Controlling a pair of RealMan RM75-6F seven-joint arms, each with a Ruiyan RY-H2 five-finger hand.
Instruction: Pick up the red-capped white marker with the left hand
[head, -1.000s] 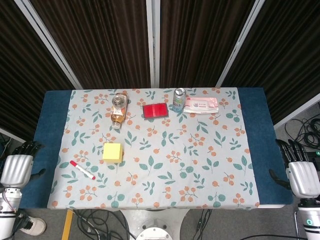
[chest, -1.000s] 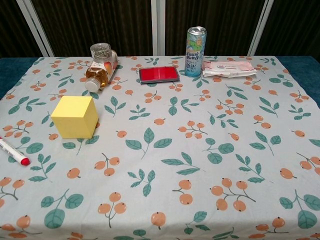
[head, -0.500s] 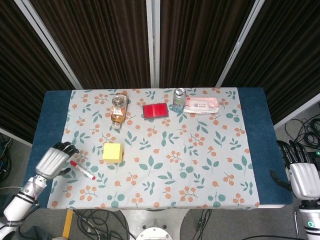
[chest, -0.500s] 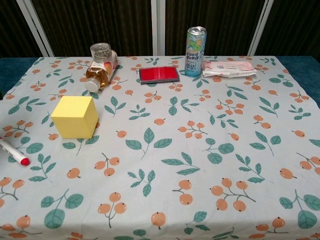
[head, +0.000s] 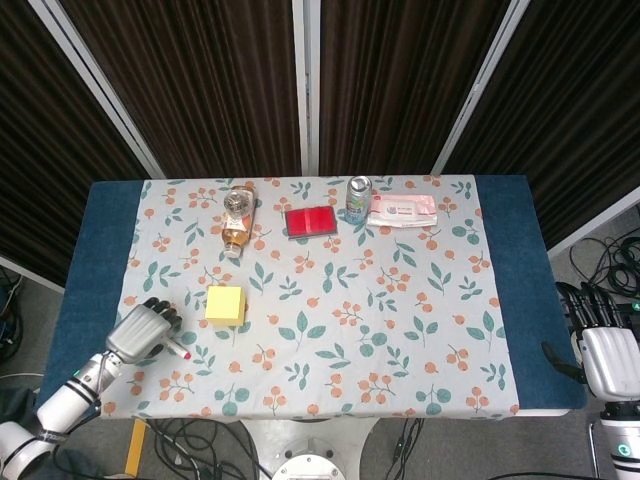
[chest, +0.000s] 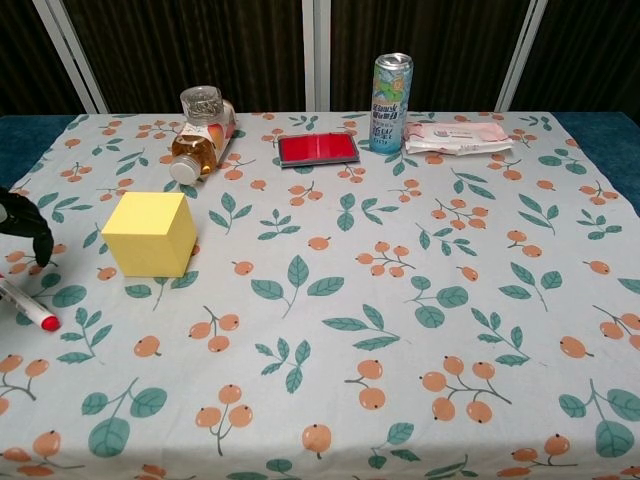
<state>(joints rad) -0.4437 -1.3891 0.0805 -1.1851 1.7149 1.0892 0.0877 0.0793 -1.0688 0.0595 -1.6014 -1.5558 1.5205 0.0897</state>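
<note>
White marker (chest: 25, 308), red cap, flat on tablecloth (chest: 400, 330).

Lower-left of head view: left hand (head: 143, 328) sits over the marker (head: 178, 350), w/ yellow block (head: 225, 304) just to its right, the only close obstacle. Centre and right of the worktop (head: 400, 330) are open cloth. Along the top edge stand a lying bottle (head: 237, 220), red case (head: 311, 221), can (head: 358, 200) and wipes pack (head: 402, 210), well apart from the marker. Right hand (head: 605, 350) is off the worktop's right edge.
</note>
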